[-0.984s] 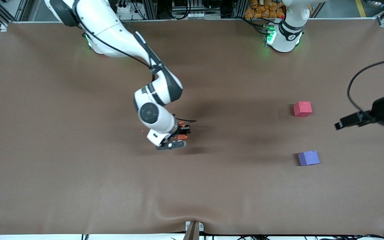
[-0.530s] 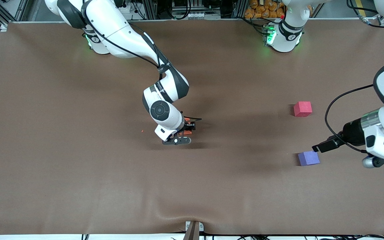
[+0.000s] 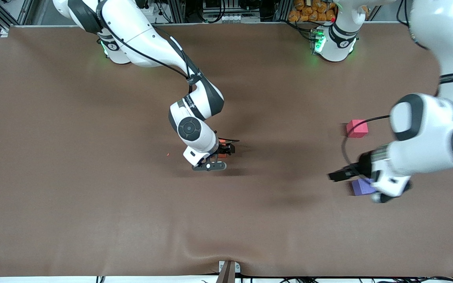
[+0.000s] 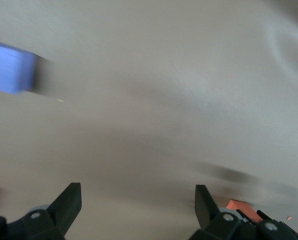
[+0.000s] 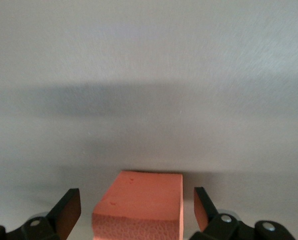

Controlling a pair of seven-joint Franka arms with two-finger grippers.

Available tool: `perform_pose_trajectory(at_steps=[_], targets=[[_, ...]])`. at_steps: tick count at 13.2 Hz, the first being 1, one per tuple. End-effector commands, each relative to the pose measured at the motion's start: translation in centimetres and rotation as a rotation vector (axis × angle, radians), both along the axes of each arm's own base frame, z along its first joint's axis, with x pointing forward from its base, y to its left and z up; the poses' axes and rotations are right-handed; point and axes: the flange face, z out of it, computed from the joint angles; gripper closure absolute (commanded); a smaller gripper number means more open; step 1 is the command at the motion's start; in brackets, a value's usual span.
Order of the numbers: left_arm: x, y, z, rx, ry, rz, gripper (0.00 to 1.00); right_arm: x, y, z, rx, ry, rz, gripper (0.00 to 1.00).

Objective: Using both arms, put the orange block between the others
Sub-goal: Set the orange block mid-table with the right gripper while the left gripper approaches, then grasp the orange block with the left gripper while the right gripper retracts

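Right end effector (image 3: 221, 152) low at mid-table (image 3: 92, 196), fingers (image 5: 66, 210) spread wide apart. Orange block (image 5: 139, 205) sits btwn them on table surface; gap visible each side of block in right wrist view, so not clamped, no contact seen. In front view orange block (image 3: 221, 154) mostly hidden by wrist hardware, only a sliver showing. Well apart from other two cubes, which lie toward left arm's end of table.

Left end effector (image 3: 338, 175) in the air over bare table just beside purple-blue cube (image 3: 362, 187), fingers (image 4: 69, 200) wide apart, nothing btwn them, touching nothing. Left wrist view: purple-blue cube (image 4: 9, 67) at frame edge, orange block (image 4: 241, 210) + right end effector far off.

Pinkish-red cube (image 3: 356, 128) farther from front camera than purple-blue cube, roughly in line w/ it, clear gap btwn the two. Tiny orange speck (image 3: 167, 154) on table near right arm.
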Motion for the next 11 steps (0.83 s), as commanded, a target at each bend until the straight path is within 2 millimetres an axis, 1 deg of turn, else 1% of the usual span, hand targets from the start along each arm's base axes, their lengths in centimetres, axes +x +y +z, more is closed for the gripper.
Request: perform_pose_trajectory(at_steps=[1, 2, 3, 4, 6, 7, 9, 10, 11], targets=[[0.5, -6.3, -2.7, -0.015, -0.023, 0.051, 0.00, 1.8, -2.2, 5.2, 0.015, 0.062, -0.024, 0.00], [0.4, -8.9, -3.5, -0.018, -0.030, 0.066, 0.00, 2.6, -3.6, 7.5, 0.012, 0.089, -0.030, 0.00], [-0.4, -12.0, -4.5, -0.017, -0.027, 0.057, 0.00, 3.4, -5.6, 10.5, 0.016, 0.103, -0.046, 0.00], [-1.0, -14.4, -5.4, -0.016, -0.038, 0.046, 0.00, 4.0, -7.6, 13.8, 0.025, 0.103, -0.060, 0.00], [-2.7, -19.8, -7.5, -0.028, -0.067, 0.047, 0.00, 4.3, -11.0, 19.8, 0.013, 0.086, -0.069, 0.00], [-3.6, -22.2, -8.6, -0.040, -0.086, 0.058, 0.00, 4.4, -13.3, 22.2, -0.029, 0.069, -0.066, 0.00], [-5.1, -26.3, -10.8, -0.060, -0.161, 0.045, 0.00, 3.1, -17.5, 27.1, -0.110, 0.091, -0.025, 0.00], [-5.8, -28.1, -11.8, -0.067, -0.206, 0.035, 0.00, 2.9, -19.8, 28.8, -0.137, 0.096, -0.013, 0.00], [-7.1, -30.5, -12.6, -0.072, -0.234, 0.006, 0.00, 2.9, -22.1, 30.2, -0.141, 0.103, -0.009, 0.00]])
